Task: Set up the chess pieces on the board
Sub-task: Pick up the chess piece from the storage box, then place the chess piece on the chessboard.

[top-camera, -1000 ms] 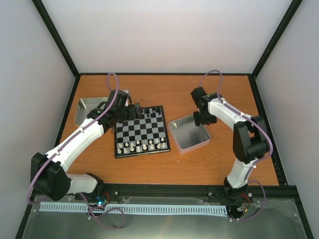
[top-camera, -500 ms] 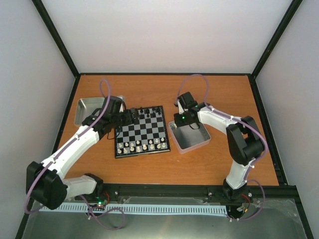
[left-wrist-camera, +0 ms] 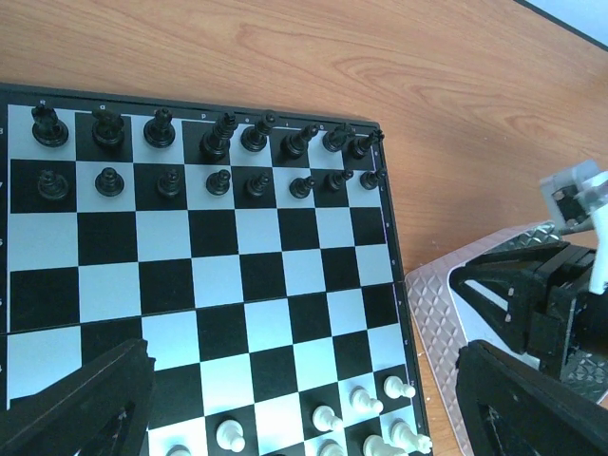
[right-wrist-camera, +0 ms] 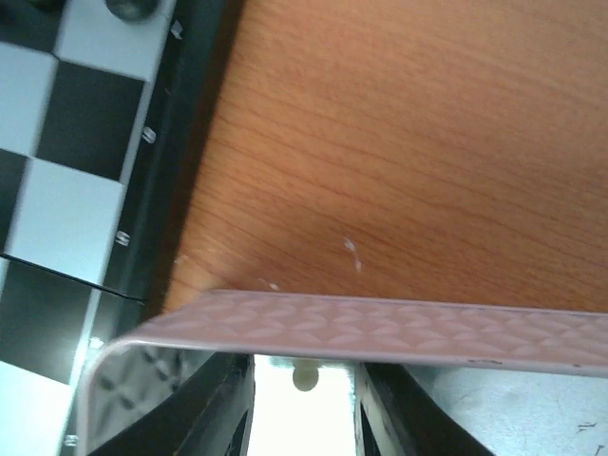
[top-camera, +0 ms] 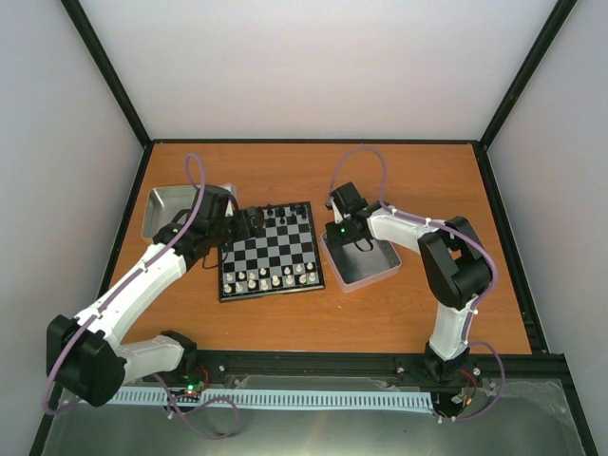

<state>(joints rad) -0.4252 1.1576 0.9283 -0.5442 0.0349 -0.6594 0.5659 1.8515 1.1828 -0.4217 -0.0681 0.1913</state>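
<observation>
While its fingers [right-wrist-camera: 223,408] are standing a little apart down in the corner of the metal tray [right-wrist-camera: 380,328], the right gripper [right-wrist-camera: 304,404] is straddling one small cream piece [right-wrist-camera: 304,378]. Bright gaps are showing on both sides, so it is bracketing the piece rather than pinching it, probably lining up to lift it out. That tray corner is lying just beside the board [left-wrist-camera: 237,266], which is making for a short carry. The left gripper [left-wrist-camera: 304,399] is hovering over the board's far half with its fingers spread wide and nothing between them, seemingly waiting its turn. Black pieces [left-wrist-camera: 218,142] are filling the two far rows, while other cream pieces [left-wrist-camera: 328,418] are standing along the near edge, where this one likely belongs. Board and tray are both resting on the wooden table [right-wrist-camera: 399,142]
</observation>
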